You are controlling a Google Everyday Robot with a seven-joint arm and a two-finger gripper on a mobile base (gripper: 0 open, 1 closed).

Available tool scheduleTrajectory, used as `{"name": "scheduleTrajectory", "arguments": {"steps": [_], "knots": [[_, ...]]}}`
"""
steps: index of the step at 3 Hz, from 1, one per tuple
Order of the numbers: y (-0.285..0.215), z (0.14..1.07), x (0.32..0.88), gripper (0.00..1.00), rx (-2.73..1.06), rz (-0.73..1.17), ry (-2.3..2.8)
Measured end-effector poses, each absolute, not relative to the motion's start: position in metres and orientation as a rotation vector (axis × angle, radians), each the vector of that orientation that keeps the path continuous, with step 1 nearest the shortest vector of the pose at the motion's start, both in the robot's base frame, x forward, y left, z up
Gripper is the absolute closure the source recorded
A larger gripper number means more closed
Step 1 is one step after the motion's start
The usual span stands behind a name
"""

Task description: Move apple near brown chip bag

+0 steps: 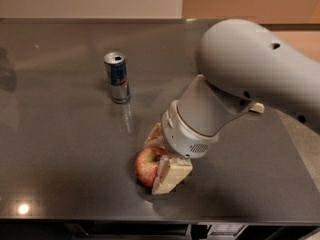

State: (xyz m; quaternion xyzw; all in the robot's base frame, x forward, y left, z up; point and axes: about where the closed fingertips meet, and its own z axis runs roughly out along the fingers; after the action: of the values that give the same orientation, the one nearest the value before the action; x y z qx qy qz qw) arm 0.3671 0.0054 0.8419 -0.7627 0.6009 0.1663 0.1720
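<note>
Dark grey tabletop (60, 149), smooth and glossy enough to mirror what stands on it, fills the view below a pale wall. At left stands a slim blue-and-silver drink can (117, 78), upright, with its tab opening visible. It is well apart from everything else.

Right of it, near the front edge, the apple (146, 165) rests on the table. It is round, red with yellowish patches, and waxy. The gripper (158, 160) reaches down over it. Its blocky cream fingers (172, 174) appear to pinch the fruit, one on the near-right side and one behind.

The smooth white arm (250, 69) rises from there to the right and hides most of what lies beyond. At its lower right edge a small tan corner shows, probably the brown chip bag (257, 107). The bag thus lies rightward of the gripper and farther back, so the coming carry probably runs that way.
</note>
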Motion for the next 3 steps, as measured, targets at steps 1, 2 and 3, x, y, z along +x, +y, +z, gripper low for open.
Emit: {"name": "scheduleTrajectory", "arguments": {"steps": [1,2,3], "knots": [[-0.002,0.851,0.374,0.64,-2.131,0.461,1.728],[-0.025,0.87,0.399,0.87,-2.038,0.392,1.814],[-0.061,0.881,0.427,1.0,-1.894,0.306,1.963]]}}
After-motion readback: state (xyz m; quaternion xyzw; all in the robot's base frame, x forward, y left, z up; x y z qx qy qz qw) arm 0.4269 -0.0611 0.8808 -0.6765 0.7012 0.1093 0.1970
